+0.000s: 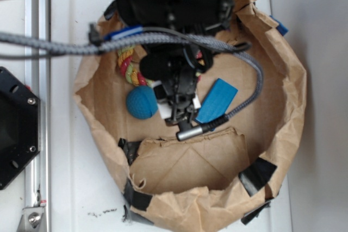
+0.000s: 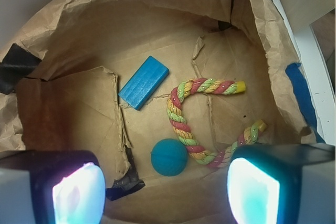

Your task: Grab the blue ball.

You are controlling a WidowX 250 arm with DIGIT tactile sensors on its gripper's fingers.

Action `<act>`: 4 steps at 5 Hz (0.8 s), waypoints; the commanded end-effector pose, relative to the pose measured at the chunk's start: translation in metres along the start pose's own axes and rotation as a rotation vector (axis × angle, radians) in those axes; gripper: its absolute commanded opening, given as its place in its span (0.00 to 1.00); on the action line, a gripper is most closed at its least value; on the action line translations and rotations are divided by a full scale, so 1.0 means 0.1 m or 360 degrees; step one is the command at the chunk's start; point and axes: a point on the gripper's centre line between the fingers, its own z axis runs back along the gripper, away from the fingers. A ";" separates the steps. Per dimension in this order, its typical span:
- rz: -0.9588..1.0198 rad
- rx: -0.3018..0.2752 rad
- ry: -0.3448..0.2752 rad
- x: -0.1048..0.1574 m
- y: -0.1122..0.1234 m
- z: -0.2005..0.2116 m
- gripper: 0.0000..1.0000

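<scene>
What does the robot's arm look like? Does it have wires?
The arm is black and blocky. A grey braided cable runs along it, looping to a silver plug. In the wrist view its fingers have dark casings with pale, glowing-looking pads.

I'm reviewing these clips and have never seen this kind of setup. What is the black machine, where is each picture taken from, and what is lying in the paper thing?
The black machine is a small robot arm, seen from above in the exterior view. Its pincer hangs over a brown paper bag cut down into a shallow bowl.

The wrist view comes from a camera on the arm itself, looking down between the two fingers, the glowing shapes at the bottom corners. They stand wide apart with nothing between them, so the pincer is open and holds nothing.

In the bag lie three things: a blue ball, a flat blue block and a curved, multicoloured rope. The ball sits close beside the rope's bend; whether they touch is unclear.
</scene>
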 end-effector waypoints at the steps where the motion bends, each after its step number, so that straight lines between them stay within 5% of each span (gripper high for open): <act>1: 0.0026 -0.0001 -0.0058 0.03 0.07 0.09 1.00; 4: 0.0390 0.0093 0.0122 -0.03 0.02 -1.13 1.00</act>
